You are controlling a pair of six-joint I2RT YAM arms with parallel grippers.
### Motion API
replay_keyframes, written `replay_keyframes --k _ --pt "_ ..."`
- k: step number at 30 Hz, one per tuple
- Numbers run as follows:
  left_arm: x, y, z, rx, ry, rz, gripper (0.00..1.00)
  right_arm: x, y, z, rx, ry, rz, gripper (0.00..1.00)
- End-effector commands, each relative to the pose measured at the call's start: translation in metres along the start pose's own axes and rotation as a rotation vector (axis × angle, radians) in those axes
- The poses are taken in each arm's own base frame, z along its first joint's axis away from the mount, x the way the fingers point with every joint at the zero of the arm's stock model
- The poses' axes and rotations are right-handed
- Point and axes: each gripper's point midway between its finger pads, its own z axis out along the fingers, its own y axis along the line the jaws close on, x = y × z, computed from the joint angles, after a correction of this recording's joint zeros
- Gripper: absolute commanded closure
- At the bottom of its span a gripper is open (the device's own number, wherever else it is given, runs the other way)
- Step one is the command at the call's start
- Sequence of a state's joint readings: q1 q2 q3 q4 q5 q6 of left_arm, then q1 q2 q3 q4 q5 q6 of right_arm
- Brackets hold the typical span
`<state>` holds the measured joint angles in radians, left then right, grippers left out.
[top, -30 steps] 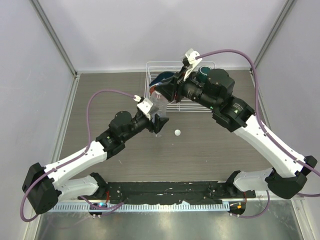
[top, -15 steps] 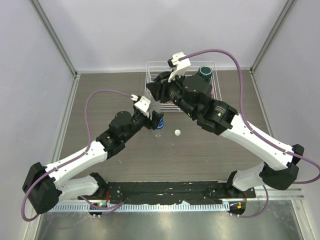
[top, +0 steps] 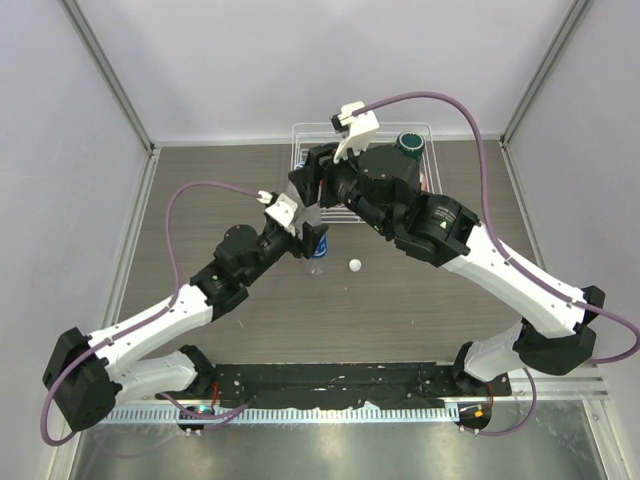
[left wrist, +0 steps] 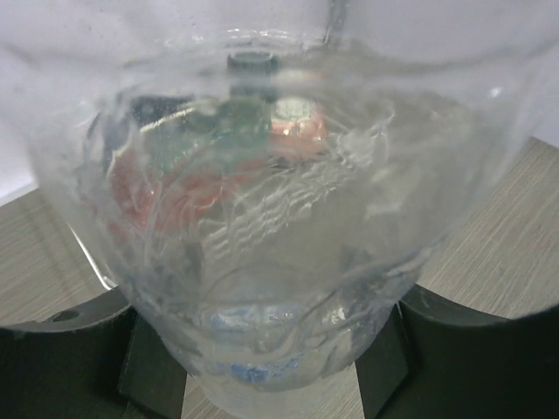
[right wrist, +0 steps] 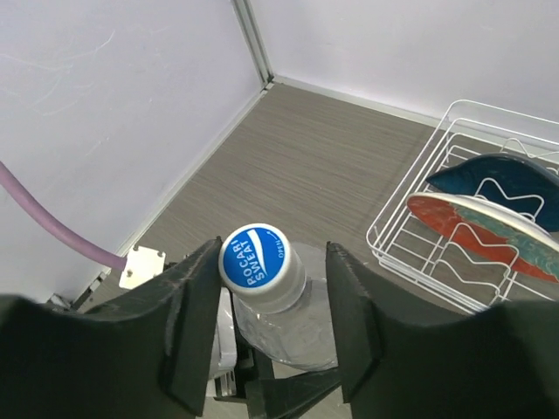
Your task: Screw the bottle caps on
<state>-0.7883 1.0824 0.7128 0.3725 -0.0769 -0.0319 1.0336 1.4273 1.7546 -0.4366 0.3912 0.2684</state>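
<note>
My left gripper (top: 312, 242) is shut on the lower body of a clear plastic bottle (left wrist: 279, 218) and holds it upright near the table's middle. A blue-topped white cap (right wrist: 255, 255) printed POCARI SWEAT sits on the neck of this bottle (right wrist: 301, 327). My right gripper (right wrist: 272, 258) is open astride that cap. Its left finger (right wrist: 188, 305) is against the cap's rim and its right finger (right wrist: 354, 305) stands a little off. From above, the right gripper (top: 312, 190) hides the bottle top. A loose white cap (top: 354, 265) lies on the table just right of the bottle. The second bottle is out of view.
A white wire rack (top: 432, 128) stands at the back, holding a dark green mug (top: 410, 143) and blue and red plates (right wrist: 489, 214). The side walls meet the table in a metal frame (right wrist: 249, 39). The purple cables arch over both arms.
My right gripper has shifted slightly left, still over the bottle's top. The left gripper with the bottle has shifted slightly left. The loose cap has not moved.
</note>
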Motion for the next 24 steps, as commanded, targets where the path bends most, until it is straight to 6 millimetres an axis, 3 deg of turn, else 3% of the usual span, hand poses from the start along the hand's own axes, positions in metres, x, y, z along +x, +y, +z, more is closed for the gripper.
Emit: replay_keyframes --k 1,6,10,11,13,14,17,18,24 --pt "-0.041 -0.005 -0.008 0.054 -0.153 0.003 1.0 -0.028 0.008 -0.019 -0.048 -0.027 -0.006 0.4" --pt "-0.028 -0.021 -0.019 0.171 -0.123 -0.004 1.0 -0.061 0.008 -0.053 -0.102 -0.089 -0.01 0.25" --pt "-0.02 -0.039 -0.029 0.31 -0.096 -0.022 1.0 -0.074 0.009 -0.079 -0.188 -0.111 -0.051 0.17" --pt "-0.019 -0.044 -0.032 0.349 -0.093 -0.027 1.0 -0.072 0.021 -0.086 -0.294 -0.097 -0.083 0.16" --pt "-0.018 -0.062 -0.042 0.466 -0.071 -0.042 1.0 -0.073 0.019 -0.094 -0.382 -0.09 -0.116 0.15" --pt "-0.019 -0.068 -0.046 0.508 -0.06 -0.052 1.0 -0.064 0.038 -0.107 -0.549 -0.062 -0.159 0.15" --pt "-0.021 -0.091 -0.061 0.666 -0.039 -0.073 1.0 -0.05 0.037 -0.118 -0.699 -0.026 -0.224 0.15" --pt "-0.023 -0.096 -0.066 0.703 -0.038 -0.075 1.0 -0.04 0.047 -0.13 -0.834 0.003 -0.251 0.16" --pt "-0.035 -0.118 -0.086 0.87 -0.035 -0.116 1.0 -0.039 0.049 -0.145 -1.032 0.009 -0.277 0.17"
